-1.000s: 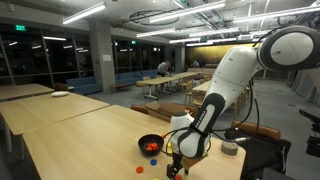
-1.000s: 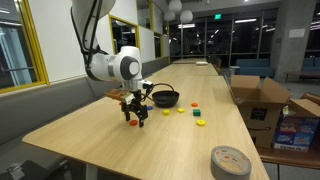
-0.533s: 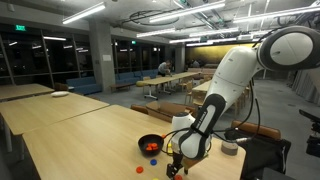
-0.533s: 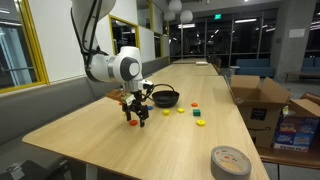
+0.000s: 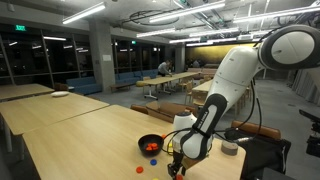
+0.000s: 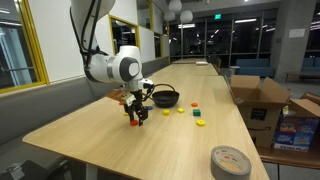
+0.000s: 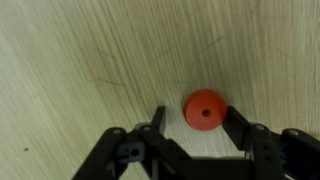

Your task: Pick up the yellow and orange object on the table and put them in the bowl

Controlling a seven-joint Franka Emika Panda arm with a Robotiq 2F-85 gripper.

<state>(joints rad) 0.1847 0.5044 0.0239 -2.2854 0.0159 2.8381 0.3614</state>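
Observation:
In the wrist view an orange round piece with a small centre hole lies on the pale wood table, between the fingers of my gripper. The right fingertip touches the piece. The left fingertip stands a small gap away from it. In both exterior views the gripper points straight down at the tabletop, beside the small black bowl. A yellow piece lies further along the table. Something red shows inside the bowl in an exterior view.
A green piece and another small yellow piece lie near the bowl. A grey tape roll sits near the table's end. Cardboard boxes stand beside the table. Similar tables fill the room behind.
The jaws have narrowed around the orange piece. The arm itself has stayed in place over the same spot.

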